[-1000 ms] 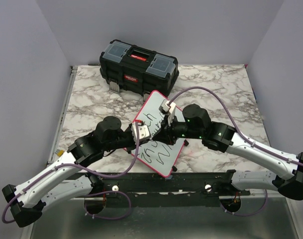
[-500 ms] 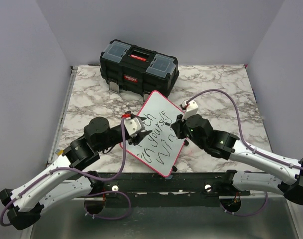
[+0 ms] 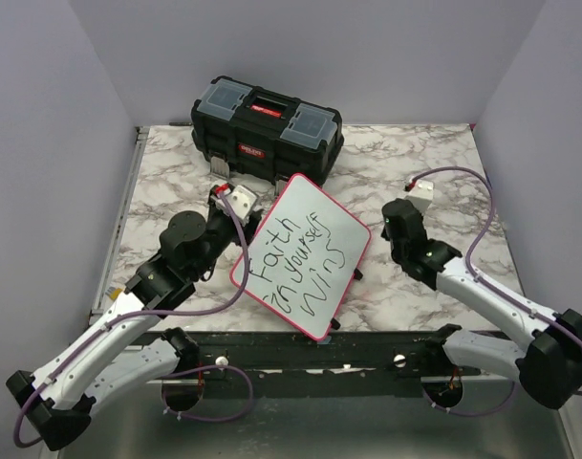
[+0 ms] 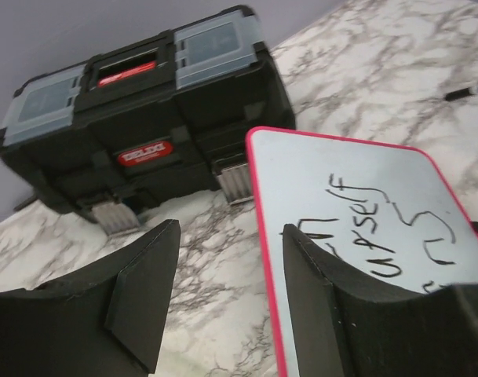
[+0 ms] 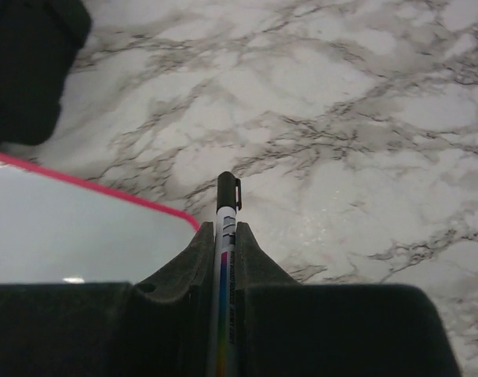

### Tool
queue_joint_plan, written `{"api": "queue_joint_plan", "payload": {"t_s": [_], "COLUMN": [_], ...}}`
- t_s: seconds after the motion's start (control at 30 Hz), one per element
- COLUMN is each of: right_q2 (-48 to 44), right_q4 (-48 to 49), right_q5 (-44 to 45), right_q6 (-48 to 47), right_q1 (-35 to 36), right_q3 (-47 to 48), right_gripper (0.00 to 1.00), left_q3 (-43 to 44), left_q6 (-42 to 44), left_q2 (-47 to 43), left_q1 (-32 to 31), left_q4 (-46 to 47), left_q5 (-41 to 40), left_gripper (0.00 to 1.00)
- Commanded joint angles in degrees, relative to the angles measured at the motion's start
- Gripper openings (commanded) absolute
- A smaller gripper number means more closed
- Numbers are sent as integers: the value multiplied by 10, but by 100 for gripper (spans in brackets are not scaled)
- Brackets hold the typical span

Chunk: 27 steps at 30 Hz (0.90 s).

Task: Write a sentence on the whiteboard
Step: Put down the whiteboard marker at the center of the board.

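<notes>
The right tool is pinching a pen, the left tool gaping empty; the whiteboard is looking light, stiff and slick, probably best held by its rim.

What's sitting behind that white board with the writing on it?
A black toolbox stands behind the whiteboard on the marble table. What lies under the board is hidden.

This looks like a robot test lab. Plain purple-grey walls box in a marble table. Robot arms are bolted to a black rail low in the frame. A black toolbox sits near the top.
</notes>
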Motion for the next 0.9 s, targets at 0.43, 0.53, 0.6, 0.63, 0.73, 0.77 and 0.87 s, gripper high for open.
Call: {"api": "queue_joint_plan", "payload": {"t_s": [0.43,0.53,0.6,0.63,0.73,0.77,0.87], "right_q2": [92,99,102,102,100,98,86], "right_q4": [136,141,141,141,141,139,130], "right_q5": [-198,-203,-202,-201,-195,-192,-186], "right_q6": [89,98,106,110,119,123,128], "right_q1": [-206,-206,-206,-207,-207,-207,-207], "right_q3": [-97,-108,-115,-120,-132,-136,-143], "right_gripper": [16,25,31,33,40,45,57], "left_q3": [15,19,21,21,20,20,17], "left_q6": [-100,-120,-121,-122,-123,-124,-125], "left_q2": [39,48,53,56,61,64,65], "left_q1": [220,231,234,236,241,241,243], "left_q4": [8,3,3,3,5,5,10], "left_q5": [-76,-62,-59,-58,-58,-59,-54], "left_gripper": [80,82,83,83,83,83,84]}}
